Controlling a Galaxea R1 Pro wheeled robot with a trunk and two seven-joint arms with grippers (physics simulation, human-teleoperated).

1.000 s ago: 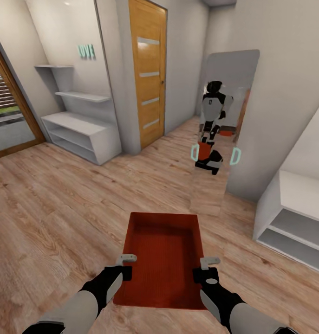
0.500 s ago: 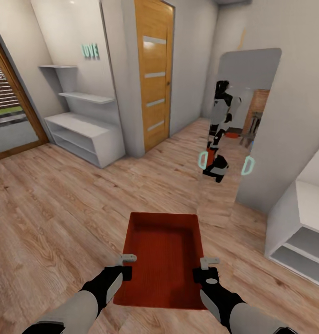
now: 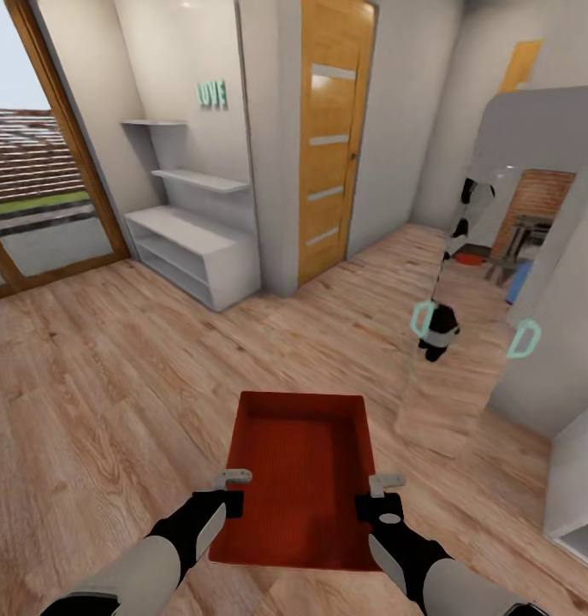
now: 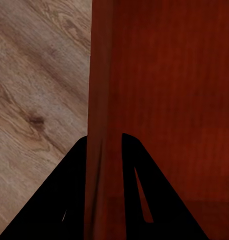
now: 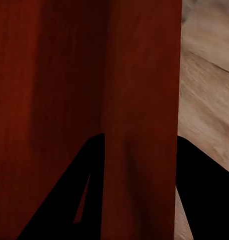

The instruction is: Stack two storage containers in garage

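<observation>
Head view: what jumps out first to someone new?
The orange-red rectangular tray-like bin, held low and centre over light wood-plank flooring, with the left gripper and right gripper clamped on its side walls. Behind it stands an orange-wood door with pale slits; at right, a tall mirror reflects the robot.

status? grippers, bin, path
Left gripper and right gripper each shut on a side wall of the bin. Bin held level over wood floor. Door ahead closed.
</observation>
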